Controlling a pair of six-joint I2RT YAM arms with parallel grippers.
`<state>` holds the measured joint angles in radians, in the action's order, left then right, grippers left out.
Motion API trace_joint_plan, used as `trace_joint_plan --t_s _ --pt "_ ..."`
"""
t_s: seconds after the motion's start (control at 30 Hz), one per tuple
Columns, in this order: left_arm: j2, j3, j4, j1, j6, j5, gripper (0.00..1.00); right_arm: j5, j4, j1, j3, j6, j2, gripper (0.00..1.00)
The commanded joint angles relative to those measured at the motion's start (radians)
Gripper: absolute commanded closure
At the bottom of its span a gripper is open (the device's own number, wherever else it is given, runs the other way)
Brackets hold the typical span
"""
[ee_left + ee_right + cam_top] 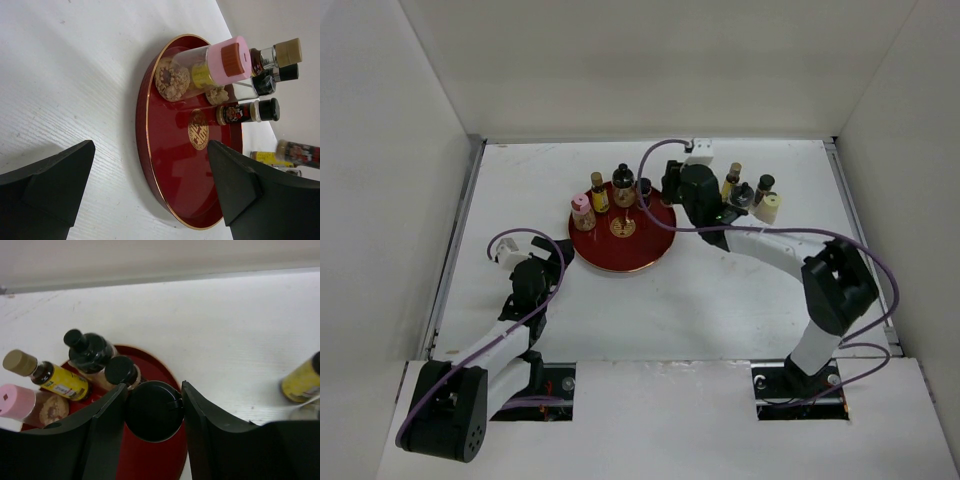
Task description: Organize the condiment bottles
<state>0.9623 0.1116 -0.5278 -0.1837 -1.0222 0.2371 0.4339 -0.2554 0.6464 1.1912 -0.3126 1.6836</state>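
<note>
Condiment bottles stood in two groups at the far part of the table (720,300). One group was on the red tray (620,258), along its far rim. From the left it had a pink-capped jar (582,212), a yellow-labelled bottle (599,192) with a tan cap, a dark round bottle (623,185) and a small black-capped bottle (644,187).

The right gripper (154,387) was at the right rim of the tray. Its two fingers were closed from both sides on the wide black cap of one more bottle, the held bottle (154,412). From the right wrist view this bottle was over the edge of the tray. It was lifted.

The second group was off the tray, to the right of this gripper. It was a pale yellow-capped jar (770,208) with three darker bottles (763,185) close behind it.

The left gripper (552,258) was low above the table, just beside the near left rim of the tray and pointing toward it. Its fingers were spread wide and held nothing.
</note>
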Motion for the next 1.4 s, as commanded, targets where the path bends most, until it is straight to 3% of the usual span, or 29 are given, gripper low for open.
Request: trace_joint_plan --t_s 0.0,0.2,0.5,0.87,0.93,1.1,1.37 --pt "-0.011 0.022 -0.052 0.005 -0.01 -0.013 0.0 -0.032 -0.036 0.055 0.065 -0.014 0.053 0.58" --pt "-0.013 0.02 -0.049 0.007 -0.01 -0.005 0.0 -0.07 -0.031 0.153 0.177 -0.025 0.155 0.58" --pt "-0.025 0.02 -0.044 0.01 -0.01 -0.01 0.0 -0.103 -0.021 0.201 0.386 -0.016 0.367 0.58" --pt "-0.01 0.02 -0.051 0.01 -0.01 -0.01 0.0 -0.093 -0.024 0.206 0.426 -0.037 0.479 0.55" --pt "-0.013 0.022 -0.051 0.008 -0.01 -0.015 0.0 -0.09 -0.03 0.21 0.423 -0.045 0.488 0.52" --pt "-0.017 0.019 -0.049 0.01 -0.009 -0.01 0.0 -0.09 -0.031 0.221 0.41 -0.043 0.466 0.28" --pt "-0.028 0.019 -0.043 0.011 -0.006 -0.012 0.0 -0.106 -0.074 0.216 0.269 -0.051 0.257 0.18"
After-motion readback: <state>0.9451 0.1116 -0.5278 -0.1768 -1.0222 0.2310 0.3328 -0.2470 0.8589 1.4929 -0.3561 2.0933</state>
